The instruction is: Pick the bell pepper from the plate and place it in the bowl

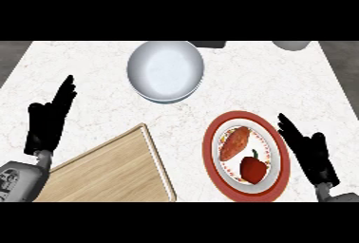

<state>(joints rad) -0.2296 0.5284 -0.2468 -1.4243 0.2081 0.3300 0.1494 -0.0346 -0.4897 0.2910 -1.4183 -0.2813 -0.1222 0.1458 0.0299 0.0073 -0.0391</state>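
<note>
A red bell pepper (pixel 253 168) with a dark stem lies on the near part of a red-rimmed plate (pixel 212 142), beside an orange-brown piece of food (pixel 235 143). A white bowl (pixel 165 70) stands further back, left of the plate, with nothing in it. My right hand (pixel 310 154) is just right of the plate, fingers straight and pointing up-left over its rim, holding nothing. At the left edge my left hand (pixel 49 122) rests open with fingers up.
A wooden cutting board (pixel 112 171) lies at the lower left, between my left hand and the plate. A dark object (pixel 208 44) and a pale round object (pixel 291 45) sit at the counter's far edge.
</note>
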